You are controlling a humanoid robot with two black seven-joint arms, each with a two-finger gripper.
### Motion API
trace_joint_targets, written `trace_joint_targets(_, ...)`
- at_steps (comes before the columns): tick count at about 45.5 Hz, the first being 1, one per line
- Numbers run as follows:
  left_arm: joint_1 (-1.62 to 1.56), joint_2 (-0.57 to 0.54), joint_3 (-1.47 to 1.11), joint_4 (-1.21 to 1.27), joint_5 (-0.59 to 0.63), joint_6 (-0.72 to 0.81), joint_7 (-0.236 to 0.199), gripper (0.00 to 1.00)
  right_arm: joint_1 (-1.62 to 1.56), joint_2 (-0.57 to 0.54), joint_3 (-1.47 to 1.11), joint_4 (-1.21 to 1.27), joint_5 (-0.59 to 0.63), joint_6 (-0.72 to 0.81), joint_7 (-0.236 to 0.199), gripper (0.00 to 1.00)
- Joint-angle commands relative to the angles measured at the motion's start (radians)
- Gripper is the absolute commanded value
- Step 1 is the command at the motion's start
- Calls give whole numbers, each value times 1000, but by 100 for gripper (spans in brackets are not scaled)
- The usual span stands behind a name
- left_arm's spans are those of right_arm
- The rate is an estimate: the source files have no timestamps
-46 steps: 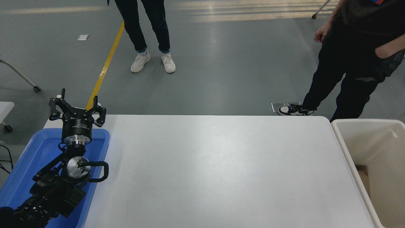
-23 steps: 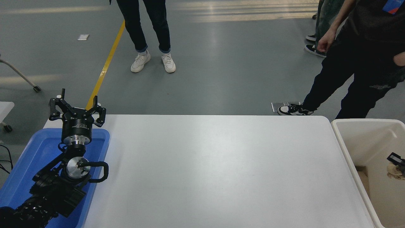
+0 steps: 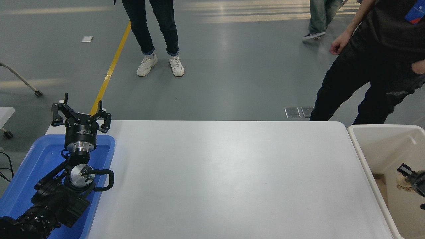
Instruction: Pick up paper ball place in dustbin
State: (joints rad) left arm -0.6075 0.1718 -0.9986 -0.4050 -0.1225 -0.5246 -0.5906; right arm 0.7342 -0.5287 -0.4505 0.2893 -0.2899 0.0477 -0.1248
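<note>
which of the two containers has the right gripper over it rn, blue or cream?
The cream-white dustbin at the table's right end: the right gripper hangs inside its walls with the paper ball. The blue tray at the left end sits under the parked left gripper.

A grey, glossy floor (image 3: 232, 66) stretches beyond the white worktop (image 3: 225, 179), with pale bands of light across its far part. A yellow line (image 3: 111, 68) runs diagonally over it. Two metal floor plates (image 3: 298, 112) sit near the worktop's far edge.
</note>
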Motion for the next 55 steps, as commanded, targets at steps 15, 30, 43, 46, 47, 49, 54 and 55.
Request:
trace_joint_targets(15, 0, 0, 0, 0, 1, 0, 0, 99, 149, -65, -186, 214, -38, 15, 1, 100)
trace_joint_targets(30, 0, 0, 0, 0, 3, 0, 2, 99, 453, -112, -419, 528, -38, 109, 1, 100)
trace_joint_targets(43, 0, 0, 0, 0, 3, 0, 2, 99, 749, -142, -447, 777, -35, 328, 1, 100)
trace_joint_targets(46, 0, 0, 0, 0, 3, 0, 2, 99, 806, -137, -459, 824, -32, 368, 1, 100)
trace_joint_targets(47, 0, 0, 0, 0, 3, 0, 3, 99, 821, -136, -462, 838, -28, 382, 1, 100)
trace_joint_targets(49, 0, 0, 0, 0, 3, 0, 3, 99, 855, -129, -465, 866, -22, 406, 1, 100)
trace_joint_targets(54, 0, 0, 0, 0, 3, -2, 3, 99, 936, -106, -474, 933, -6, 452, 1, 100)
trace_joint_targets(55, 0, 0, 0, 0, 3, 0, 3, 99, 951, -102, -479, 942, 0, 455, 1, 100)
